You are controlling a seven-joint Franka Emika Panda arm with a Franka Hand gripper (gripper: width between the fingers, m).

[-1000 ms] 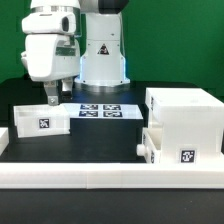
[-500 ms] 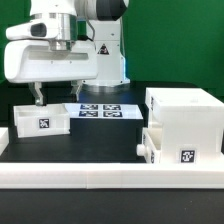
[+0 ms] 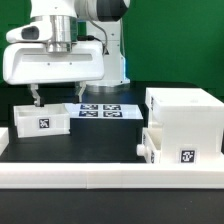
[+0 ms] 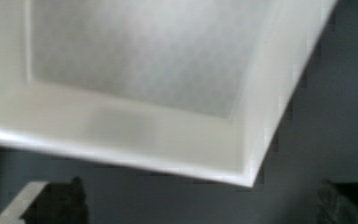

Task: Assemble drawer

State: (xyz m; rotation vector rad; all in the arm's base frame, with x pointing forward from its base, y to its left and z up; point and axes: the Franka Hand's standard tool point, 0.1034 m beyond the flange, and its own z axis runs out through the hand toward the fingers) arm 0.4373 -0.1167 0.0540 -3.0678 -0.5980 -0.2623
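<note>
- The claw (image 3: 59, 100) hung under the arm's broad white hand. Its two dark-tipped fingers (image 3: 38, 98) pointed down and were spread wide apart. Nothing sat between them, so it gripped nothing.
- In the wrist view the claw (image 4: 202, 200) showed only as two dark fingertips (image 4: 51, 196) far apart at the frame's edge, with bare dark table (image 4: 318, 140) between them.
- The loose tray (image 3: 42, 121) of the drawer lay right beneath the claw on the black table (image 3: 100, 140), open side up, its tag (image 3: 44, 124) facing the camera. The fingertips stood at about the height of its rear rim; whether they touched it could not be told.
- From the wrist, that tray (image 4: 158, 70) filled most of the view: its white floor, three walls and two corners, close under the claw.
- The housing (image 3: 185, 112) stood upright well apart from the claw, toward the exterior view's right.
- A second tray (image 3: 175, 150) sat at the foot of the housing, showing its own tag (image 3: 187, 155), with its knob (image 3: 140, 148) on the side facing the claw. How deep it sat could not be told.
- The marker board (image 3: 100, 109) lay flat just beside the claw, toward the exterior view's right, between claw and housing.
- A long white rail (image 3: 100, 178) ran across the front, nearer the camera than the claw.
</note>
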